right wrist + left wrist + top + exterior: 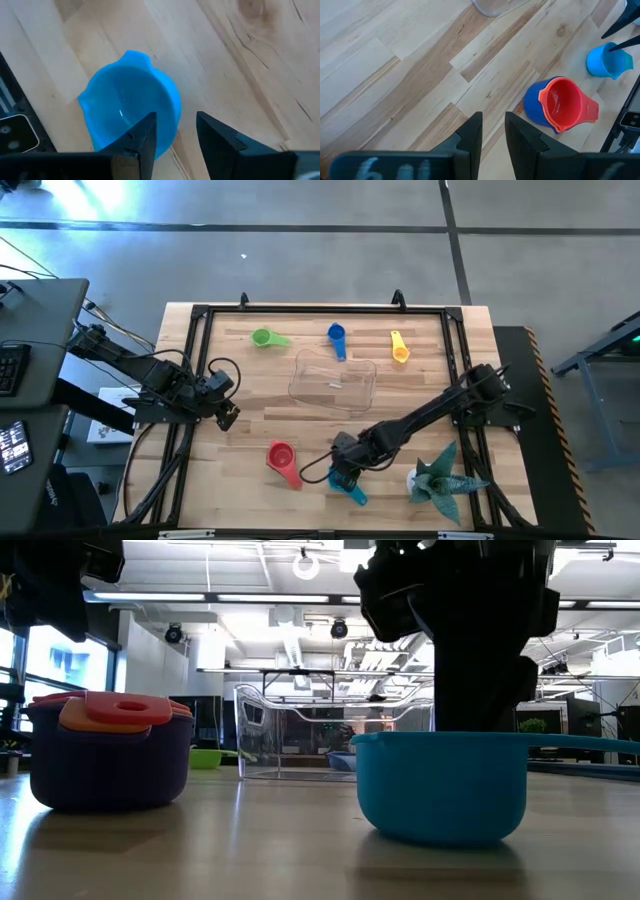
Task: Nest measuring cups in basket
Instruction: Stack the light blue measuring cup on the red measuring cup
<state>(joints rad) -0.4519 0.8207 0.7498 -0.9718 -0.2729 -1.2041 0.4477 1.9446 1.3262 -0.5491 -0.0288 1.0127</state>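
the clear basket [333, 380] sits near the middle of the wooden bench [250, 405], with no cup visible inside it. behind it, along the far side, three measuring cups lie apart in a row: a green cup [263, 337] toward the left arm's side, a blue cup [336, 334] in the middle just behind the basket, and a yellow cup [399, 348] toward the right arm's side. on the near side of the basket a red cup [281, 457] sits nested with an orange one inside a dark purple cup [110, 768]. beside that stack, toward the right arm's side and apart from it, stands a teal cup [351, 488], upright, its handle [585, 743] pointing to the side.

the right gripper [342, 475] hangs directly over the teal cup; its fingers [145, 135] are spread with a gap between them, one over the cup's rim, and they pinch nothing. the left gripper [226, 418] waits near the left edge of the bench, its fingers [470, 140] a little apart and empty. a spiky teal-green plant stands at the near corner on the right arm's side.
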